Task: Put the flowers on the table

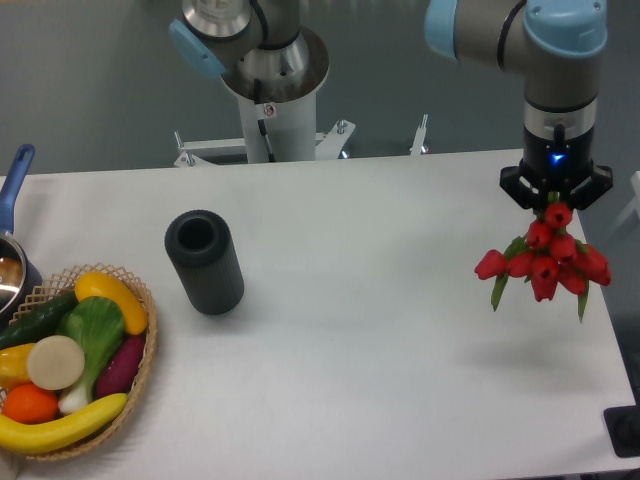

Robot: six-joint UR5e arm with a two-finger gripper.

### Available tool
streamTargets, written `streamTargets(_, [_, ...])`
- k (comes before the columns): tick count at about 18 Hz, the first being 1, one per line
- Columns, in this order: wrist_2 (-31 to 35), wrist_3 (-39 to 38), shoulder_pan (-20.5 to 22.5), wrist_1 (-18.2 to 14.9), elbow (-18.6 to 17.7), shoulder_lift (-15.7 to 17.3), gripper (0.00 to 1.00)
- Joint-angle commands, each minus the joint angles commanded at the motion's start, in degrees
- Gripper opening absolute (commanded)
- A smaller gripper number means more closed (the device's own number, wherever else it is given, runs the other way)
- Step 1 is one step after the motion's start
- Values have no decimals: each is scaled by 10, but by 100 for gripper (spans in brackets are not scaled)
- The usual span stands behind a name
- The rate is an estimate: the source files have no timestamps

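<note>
The flowers (545, 260) are a small bunch of red tulip buds with green leaves, hanging upside down, buds lowest, above the right side of the white table (380, 330). My gripper (555, 205) is directly above them and shut on their stems, which are mostly hidden between the fingers. The bunch hangs clear of the tabletop and casts a faint shadow on it below.
A dark cylindrical vase (204, 262) stands left of centre. A wicker basket (140, 375) of colourful vegetables sits at the front left. A pot with a blue handle (14, 180) is at the left edge. The robot base (270, 90) stands behind the table.
</note>
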Motion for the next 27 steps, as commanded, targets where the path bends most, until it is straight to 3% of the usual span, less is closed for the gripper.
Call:
streamTargets(16, [1,-6,-1,3,-9,0,0])
streamTargets(19, [19,-7,-7,5,-25,-3,0])
streamTargets(24, [22,-42,-96,6,-28,-57,0])
streamTargets(27, [16,-80,-151,6,-28,-72,0])
